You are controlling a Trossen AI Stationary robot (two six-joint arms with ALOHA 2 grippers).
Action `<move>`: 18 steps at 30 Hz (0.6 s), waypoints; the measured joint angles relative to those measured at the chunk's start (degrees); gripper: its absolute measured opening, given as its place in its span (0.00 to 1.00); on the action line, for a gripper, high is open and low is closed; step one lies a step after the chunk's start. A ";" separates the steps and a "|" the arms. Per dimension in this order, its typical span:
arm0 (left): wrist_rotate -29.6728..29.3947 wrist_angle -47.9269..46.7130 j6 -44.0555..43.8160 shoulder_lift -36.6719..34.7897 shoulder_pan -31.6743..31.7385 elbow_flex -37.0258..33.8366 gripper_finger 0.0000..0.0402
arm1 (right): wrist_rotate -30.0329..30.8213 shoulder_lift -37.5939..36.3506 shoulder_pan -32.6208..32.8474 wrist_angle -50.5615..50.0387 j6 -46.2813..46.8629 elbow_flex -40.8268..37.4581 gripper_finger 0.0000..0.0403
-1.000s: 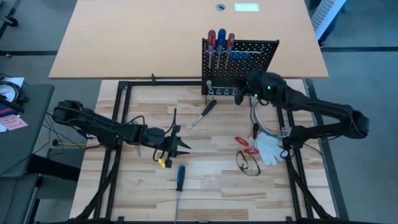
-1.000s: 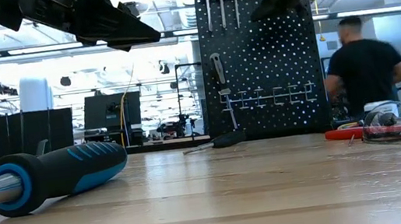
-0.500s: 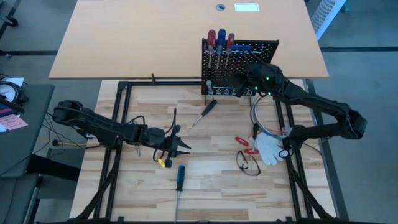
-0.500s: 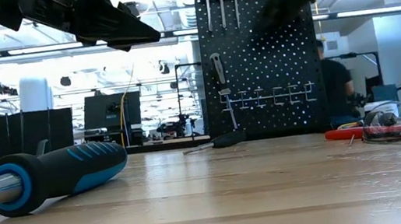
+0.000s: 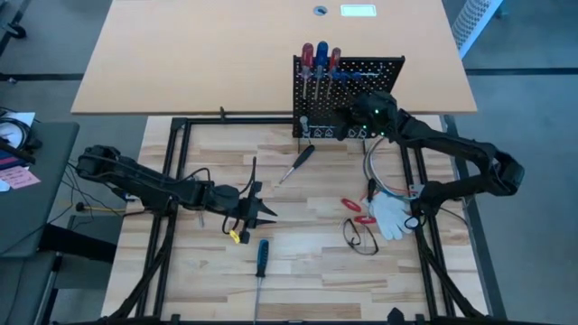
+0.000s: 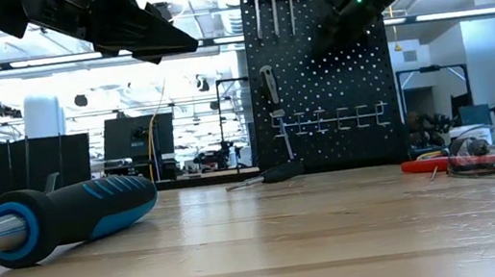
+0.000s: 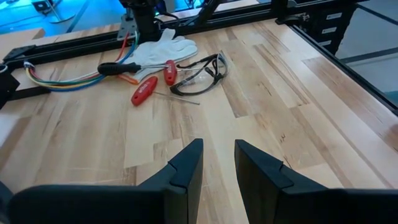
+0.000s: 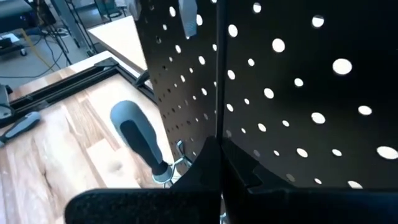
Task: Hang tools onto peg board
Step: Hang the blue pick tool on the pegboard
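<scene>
We see the peg board [image 5: 349, 90] standing upright at the table's far edge, three screwdrivers [image 5: 321, 60] hung at its top left. Our right gripper [image 5: 354, 118], fingers closed on a slim tool, sits right against the board's face. A black screwdriver [image 5: 297, 163] lies before the board. Our left gripper [image 5: 262, 213], slightly parted and holding nothing, hovers just beyond the blue screwdriver [image 5: 261, 259].

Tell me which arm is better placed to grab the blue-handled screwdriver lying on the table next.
Left. Its tool hovers right above the blue-handled screwdriver, while the right tool is shut up against the peg board.
</scene>
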 joint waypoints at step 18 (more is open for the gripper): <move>0.02 0.00 -0.41 0.00 0.00 -0.02 0.22 | 0.02 -0.04 -0.36 -3.05 -2.23 -0.34 0.24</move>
